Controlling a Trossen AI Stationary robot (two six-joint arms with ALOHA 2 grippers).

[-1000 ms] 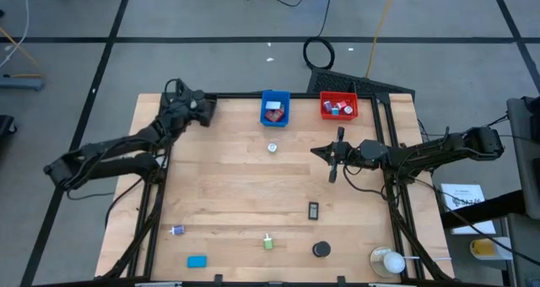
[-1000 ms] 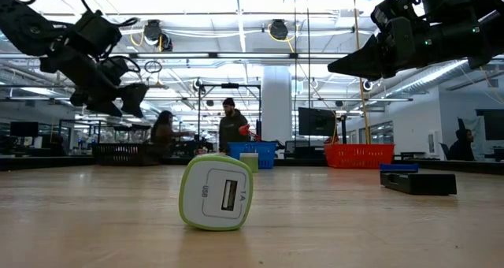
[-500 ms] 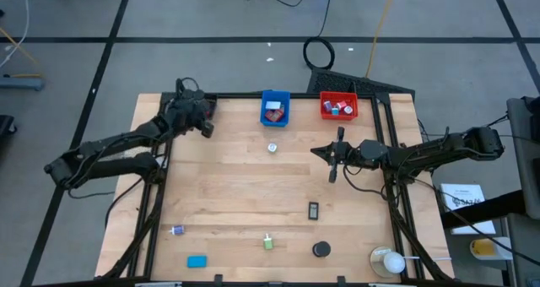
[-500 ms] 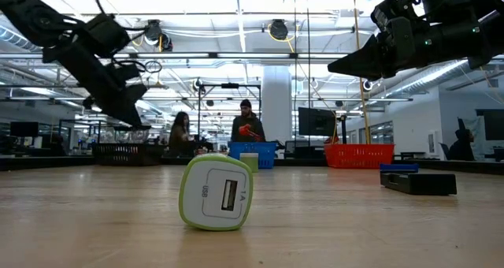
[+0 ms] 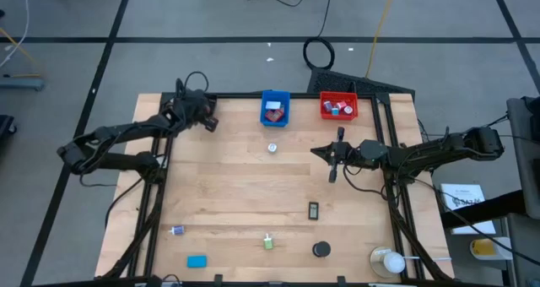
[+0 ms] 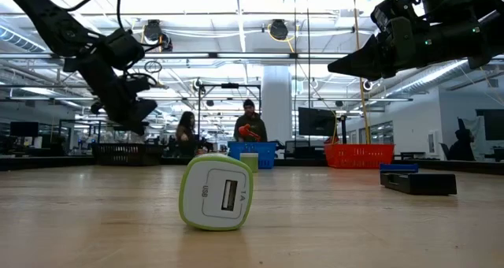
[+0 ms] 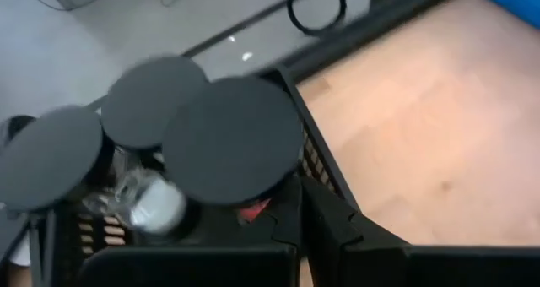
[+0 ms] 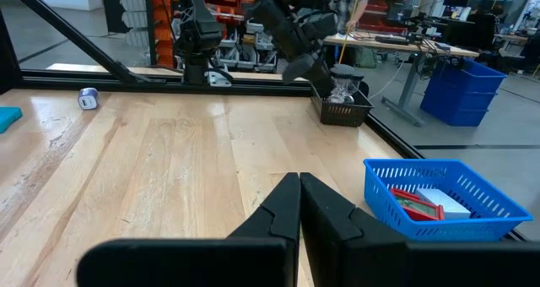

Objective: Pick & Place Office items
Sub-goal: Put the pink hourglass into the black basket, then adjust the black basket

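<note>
At the far left corner of the worktop (image 5: 236, 186), my left end effector (image 5: 205, 121) hangs right over the black bin (image 7: 316, 165), fingers pinched shut with nothing in them as far as I can see. The right end effector (image 5: 335, 156) waits above mid-worktop, also closed and empty. My worry is that the left one sits so near the mesh wall that pulling away sideways could hook it and drag the bin off the corner. There are loose office items too: the green-white charger (image 5: 267, 242), a black disc (image 5: 321, 250), a blue block (image 5: 197, 261), and a white disc (image 5: 272, 148) near the blue bin (image 5: 275, 108). The low view shows the charger perched on edge, so a sloppy pinch might roll it, which the overhead doesn't reveal. The left wrist cam shows the bin's contents: big black discs (image 7: 232, 139) and a red piece (image 7: 253, 209).
</note>
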